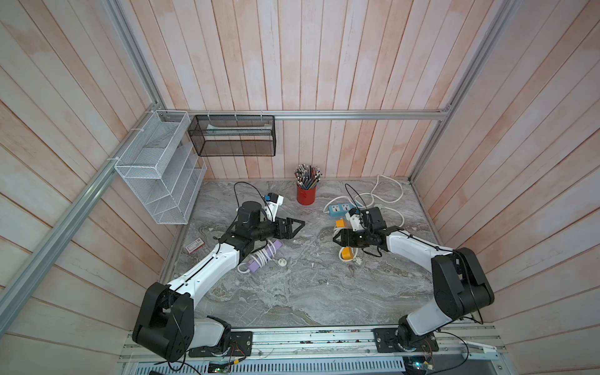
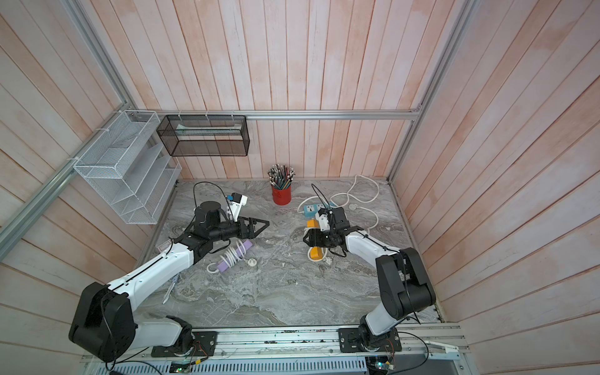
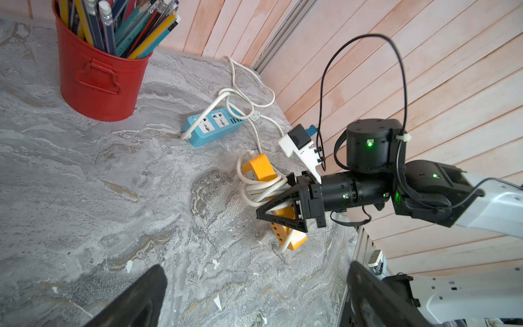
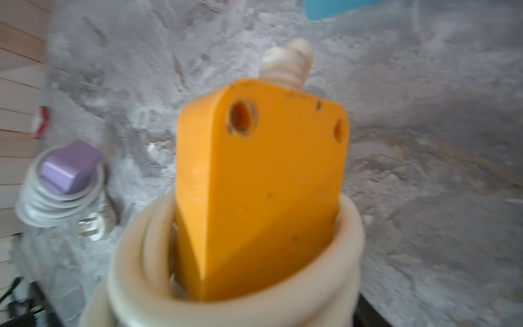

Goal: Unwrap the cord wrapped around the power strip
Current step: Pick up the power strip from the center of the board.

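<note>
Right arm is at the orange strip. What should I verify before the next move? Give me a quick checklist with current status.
1. The right pincer closed around the wrapped middle of the orange power strip: ok.
2. Its cord unwound: not ok, several loops circle the strip.
3. The left pincer open and empty: ok.
4. That pincer near the coils: not ok, it hovers apart, over by the purple power strip.
5. The loose cord of the blue power strip clear of the orange one: cannot tell.
</note>
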Controlling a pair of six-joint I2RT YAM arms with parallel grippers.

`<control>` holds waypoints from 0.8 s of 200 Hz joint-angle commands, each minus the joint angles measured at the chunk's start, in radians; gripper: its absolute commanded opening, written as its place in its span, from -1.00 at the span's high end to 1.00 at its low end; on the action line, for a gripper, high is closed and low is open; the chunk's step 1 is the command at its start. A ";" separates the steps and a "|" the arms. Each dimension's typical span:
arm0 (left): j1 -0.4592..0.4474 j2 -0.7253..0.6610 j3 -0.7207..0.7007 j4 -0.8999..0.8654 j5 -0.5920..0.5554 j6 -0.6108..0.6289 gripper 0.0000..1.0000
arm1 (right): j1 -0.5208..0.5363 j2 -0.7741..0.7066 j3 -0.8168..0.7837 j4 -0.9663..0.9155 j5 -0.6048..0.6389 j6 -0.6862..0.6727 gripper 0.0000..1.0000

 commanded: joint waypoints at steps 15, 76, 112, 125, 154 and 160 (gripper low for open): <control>0.037 -0.044 -0.008 0.077 0.112 0.025 -1.00 | -0.008 -0.060 -0.004 0.141 -0.401 0.038 -0.06; 0.089 -0.061 -0.012 0.311 0.267 0.063 -1.00 | 0.008 -0.087 -0.047 0.441 -0.763 0.278 -0.08; 0.083 -0.023 -0.023 0.388 0.293 0.120 -0.99 | 0.045 -0.105 -0.018 0.439 -0.790 0.278 -0.10; 0.068 -0.040 -0.027 0.363 0.258 0.191 -1.00 | 0.055 -0.107 -0.008 0.434 -0.797 0.277 -0.10; 0.057 -0.049 -0.043 0.356 0.238 0.262 -0.99 | 0.068 -0.110 0.000 0.452 -0.817 0.290 -0.11; 0.052 -0.048 -0.047 0.363 0.236 0.270 -1.00 | 0.071 -0.111 0.003 0.453 -0.820 0.292 -0.11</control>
